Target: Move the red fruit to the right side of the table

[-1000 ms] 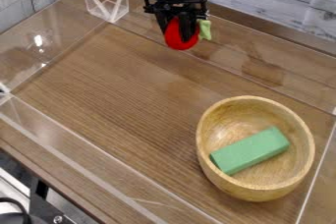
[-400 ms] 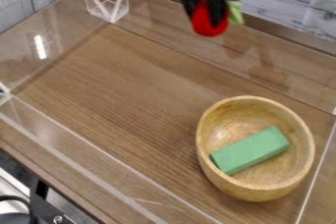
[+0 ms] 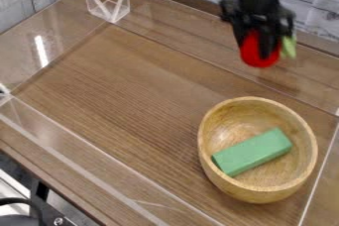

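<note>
Red glossy fruit [image 3: 259,52], rounded, pinched in the black gripper [image 3: 260,32], above brown wood-grain table [image 3: 119,101]; smooth green block [image 3: 251,153] inside round pale wooden bowl [image 3: 300,180].

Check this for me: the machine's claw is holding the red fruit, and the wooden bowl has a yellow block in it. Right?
Not quite: the block in the wooden bowl is green, as the camera view shows.

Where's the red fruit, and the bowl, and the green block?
red fruit [image 3: 257,51]: camera view, its glossy red side
bowl [image 3: 211,131]: camera view, its rim
green block [image 3: 252,153]: camera view, its top
</note>
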{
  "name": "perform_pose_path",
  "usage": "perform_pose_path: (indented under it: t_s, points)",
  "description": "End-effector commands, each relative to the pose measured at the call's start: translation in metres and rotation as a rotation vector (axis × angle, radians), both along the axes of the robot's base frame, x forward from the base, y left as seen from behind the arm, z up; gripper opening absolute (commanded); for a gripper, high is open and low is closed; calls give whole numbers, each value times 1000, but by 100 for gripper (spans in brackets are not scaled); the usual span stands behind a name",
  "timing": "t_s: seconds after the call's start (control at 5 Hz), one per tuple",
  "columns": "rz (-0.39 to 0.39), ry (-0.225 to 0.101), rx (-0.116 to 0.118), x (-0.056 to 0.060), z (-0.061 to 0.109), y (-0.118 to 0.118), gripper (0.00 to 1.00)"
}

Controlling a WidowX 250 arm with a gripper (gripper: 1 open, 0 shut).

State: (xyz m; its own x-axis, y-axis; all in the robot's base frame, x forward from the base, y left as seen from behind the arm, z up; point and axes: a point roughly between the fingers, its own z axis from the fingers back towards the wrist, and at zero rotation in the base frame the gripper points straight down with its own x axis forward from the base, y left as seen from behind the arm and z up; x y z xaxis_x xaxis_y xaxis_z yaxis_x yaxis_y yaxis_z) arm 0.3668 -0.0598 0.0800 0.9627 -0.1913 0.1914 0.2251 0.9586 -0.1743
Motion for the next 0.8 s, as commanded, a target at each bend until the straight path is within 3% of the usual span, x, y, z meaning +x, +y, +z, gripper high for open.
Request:
perform_pose_path:
  t_s: [0.0,0.2,0.6]
  points:
    - [58,-49,11,6,1,25,0]
    - [101,-46,19,6,-13,42,0]
    - [183,-63,25,6,3,27,0]
